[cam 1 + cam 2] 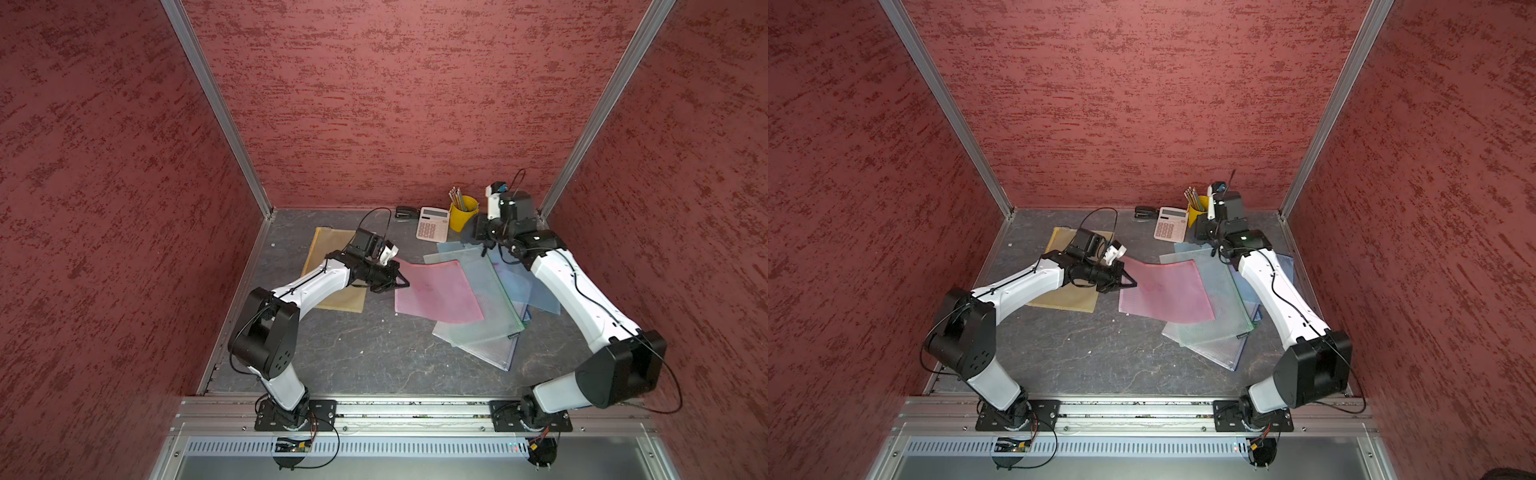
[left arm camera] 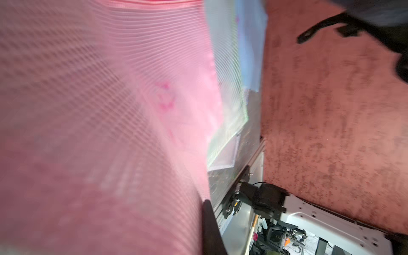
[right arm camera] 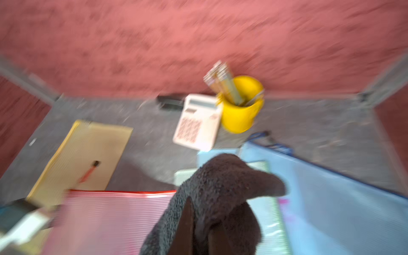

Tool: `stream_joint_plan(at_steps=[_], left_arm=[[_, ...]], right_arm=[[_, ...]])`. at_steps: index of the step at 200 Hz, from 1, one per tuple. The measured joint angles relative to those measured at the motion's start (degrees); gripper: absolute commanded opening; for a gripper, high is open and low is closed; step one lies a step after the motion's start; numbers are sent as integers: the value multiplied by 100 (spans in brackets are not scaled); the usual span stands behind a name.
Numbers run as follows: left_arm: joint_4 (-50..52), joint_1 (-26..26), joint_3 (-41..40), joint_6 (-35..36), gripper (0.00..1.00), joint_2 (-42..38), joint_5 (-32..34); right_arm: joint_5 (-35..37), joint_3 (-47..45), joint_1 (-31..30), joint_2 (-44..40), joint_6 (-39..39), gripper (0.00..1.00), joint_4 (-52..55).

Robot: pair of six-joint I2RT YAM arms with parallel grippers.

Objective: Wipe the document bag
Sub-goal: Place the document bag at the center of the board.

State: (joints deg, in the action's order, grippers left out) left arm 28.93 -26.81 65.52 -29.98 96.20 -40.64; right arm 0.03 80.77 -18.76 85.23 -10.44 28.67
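left gripper (image 1: 402, 283) of mine is clamped on the left edge of the pink document bag (image 1: 436, 293), which lies over other bags (image 1: 490, 328); my right gripper (image 3: 199, 220) pinches a dark cloth (image 3: 223, 183).

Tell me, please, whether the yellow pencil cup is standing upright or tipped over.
Upright: the yellow cup stands on its base, mouth up, pencils sticking out.

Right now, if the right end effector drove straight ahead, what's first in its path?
Past the cloth it grips, probably the pale blue bag, then the calculator; depth's unclear.
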Motion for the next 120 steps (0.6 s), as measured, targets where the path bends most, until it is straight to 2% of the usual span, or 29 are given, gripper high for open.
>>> stream_joint_plan(at_steps=[30,65,93,120], left_arm=[[750,79,-264,299,0,2,717],[1296,245,-149,595,0,205,1499],[1493,317,-81,678,0,597,1985],[1508,411,-168,684,0,739,2184]], right_arm=[[-328,-476,-981,348,-299,0,-391],[-669,-695,-2020,1523,-625,0,-970],[-1008,-809,-2566,2129,-767,0,-1283],[-1209,-907,-2828,2371,-804,0,-1596]])
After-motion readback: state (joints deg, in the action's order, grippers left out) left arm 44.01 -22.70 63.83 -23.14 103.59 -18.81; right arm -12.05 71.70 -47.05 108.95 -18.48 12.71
